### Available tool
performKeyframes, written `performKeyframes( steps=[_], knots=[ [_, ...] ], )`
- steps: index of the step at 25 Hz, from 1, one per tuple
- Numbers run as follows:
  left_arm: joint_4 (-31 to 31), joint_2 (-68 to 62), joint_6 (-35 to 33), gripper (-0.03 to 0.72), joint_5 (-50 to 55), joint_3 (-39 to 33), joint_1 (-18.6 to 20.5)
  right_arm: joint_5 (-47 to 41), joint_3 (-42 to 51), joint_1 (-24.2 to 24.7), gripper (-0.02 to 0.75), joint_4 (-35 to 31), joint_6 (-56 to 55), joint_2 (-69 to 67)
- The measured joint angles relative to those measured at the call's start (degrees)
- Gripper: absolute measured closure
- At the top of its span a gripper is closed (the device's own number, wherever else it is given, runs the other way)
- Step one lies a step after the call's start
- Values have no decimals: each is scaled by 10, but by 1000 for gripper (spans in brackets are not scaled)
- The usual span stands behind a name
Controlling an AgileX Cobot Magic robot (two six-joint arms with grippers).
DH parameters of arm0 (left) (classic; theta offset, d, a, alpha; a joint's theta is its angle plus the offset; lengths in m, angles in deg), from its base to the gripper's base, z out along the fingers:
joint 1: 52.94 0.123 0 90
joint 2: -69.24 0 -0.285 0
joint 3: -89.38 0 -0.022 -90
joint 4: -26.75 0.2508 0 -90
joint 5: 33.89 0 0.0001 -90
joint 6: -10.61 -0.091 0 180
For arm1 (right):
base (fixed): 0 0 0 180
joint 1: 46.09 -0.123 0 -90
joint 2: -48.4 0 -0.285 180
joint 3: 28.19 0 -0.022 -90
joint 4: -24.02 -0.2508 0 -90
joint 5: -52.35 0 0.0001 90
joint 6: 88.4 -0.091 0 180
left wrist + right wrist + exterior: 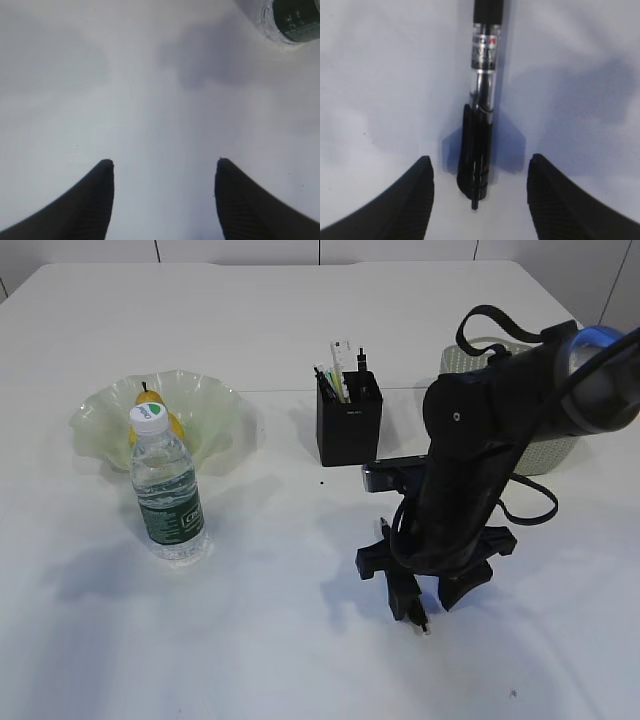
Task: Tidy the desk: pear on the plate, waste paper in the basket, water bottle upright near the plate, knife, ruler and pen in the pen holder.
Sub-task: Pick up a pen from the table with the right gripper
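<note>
On the left of the white desk [300, 660], the pear [172, 426] sits in the ruffled green plate [100, 420] and the water bottle [167, 490] stands upright just in front of it; the left gripper [162, 172] hovers over bare tabletop, jaws spread and empty. At centre, the black pen holder [348, 430] already carries several items, with the basket [545, 455] behind the arm at right. The right gripper [479, 175] hangs low over the pen [481, 100], jaws spread on either side of its clipped end, not yet touching. The pen, black with a clear labelled barrel, lies flat on the desk in front of the holder. A clean pick likely calls for lowering squarely, closing across the barrel and lifting level
</note>
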Motion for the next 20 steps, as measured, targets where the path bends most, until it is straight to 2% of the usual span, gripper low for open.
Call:
performKeyframes(
  steps=[20],
  knots=[
    [0,0,-1,241,-12,0,0,5,0,0,324,0,-6,-15]
  ],
)
